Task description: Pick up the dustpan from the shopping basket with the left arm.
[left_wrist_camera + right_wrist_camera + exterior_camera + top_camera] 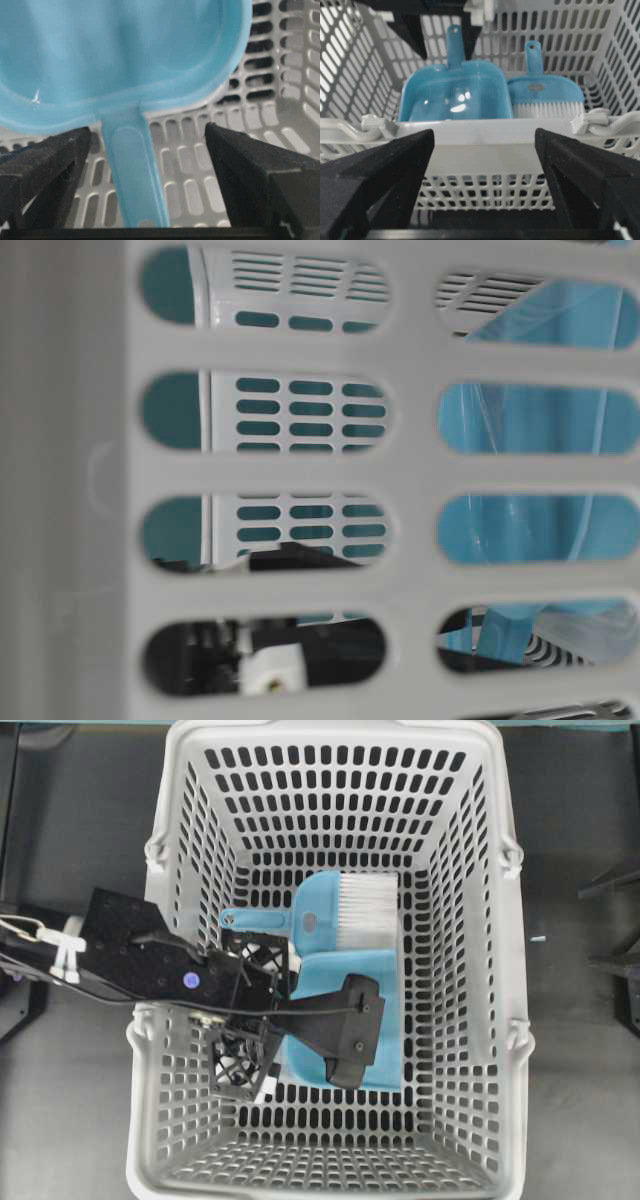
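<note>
Your left gripper (145, 150) has its pads spread wide on either side of the dustpan (120, 65) handle, gripping nothing. The dustpan lies on the shopping basket (330, 1160) floor beside the hand brush (345, 910). You're at the approach step: I'd lower further, then pinch the handle. The right gripper (485, 150) waits outside, jaws apart.

The left arm (150, 960) hides much of the dustpan (385, 970).

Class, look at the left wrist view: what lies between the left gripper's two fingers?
The dustpan's handle, untouched by either of the fingers, over the shopping basket floor.
</note>
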Tool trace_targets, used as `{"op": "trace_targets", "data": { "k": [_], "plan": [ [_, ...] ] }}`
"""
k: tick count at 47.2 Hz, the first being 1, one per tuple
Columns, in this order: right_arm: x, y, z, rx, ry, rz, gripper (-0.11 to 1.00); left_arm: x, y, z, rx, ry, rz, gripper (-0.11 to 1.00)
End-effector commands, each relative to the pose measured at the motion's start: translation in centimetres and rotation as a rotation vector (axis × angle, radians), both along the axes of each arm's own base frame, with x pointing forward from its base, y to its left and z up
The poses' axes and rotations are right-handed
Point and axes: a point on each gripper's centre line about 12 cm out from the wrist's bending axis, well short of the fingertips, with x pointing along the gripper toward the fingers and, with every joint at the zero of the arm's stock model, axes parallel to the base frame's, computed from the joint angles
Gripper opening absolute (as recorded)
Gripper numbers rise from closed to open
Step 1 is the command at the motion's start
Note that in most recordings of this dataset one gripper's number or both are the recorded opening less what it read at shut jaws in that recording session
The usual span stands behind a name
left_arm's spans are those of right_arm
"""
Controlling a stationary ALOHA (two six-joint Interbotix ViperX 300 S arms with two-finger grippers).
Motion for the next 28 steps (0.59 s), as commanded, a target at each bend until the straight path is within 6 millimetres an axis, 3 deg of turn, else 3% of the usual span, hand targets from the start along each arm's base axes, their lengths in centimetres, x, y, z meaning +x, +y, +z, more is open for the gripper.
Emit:
{"op": "trace_targets", "data": {
  "k": [1, 9, 21, 25, 28],
  "plan": [
    [0.0, 0.0, 0.1, 0.008, -0.012, -0.001, 0.77, 0.3, 0.1, -0.2, -0.007, -0.041, 0.011, 0.89],
    [-0.2, 0.0, -0.4, 0.022, -0.016, -0.007, 0.77, -0.2, 0.8, -1.6, -0.024, -0.038, 0.103, 0.84],
    [-0.3, 0.0, -0.3, 0.025, -0.039, -0.011, 0.77, -0.1, 0.8, -1.7, -0.031, -0.060, 0.110, 0.73],
    [-0.3, 0.0, -0.5, 0.025, -0.036, -0.009, 0.77, 0.2, 0.7, -1.5, -0.036, -0.075, 0.113, 0.65],
    [-0.3, 0.0, -0.5, 0.027, -0.035, -0.010, 0.77, 0.3, 0.5, -1.1, -0.038, -0.089, 0.104, 0.49]
  ]
}}
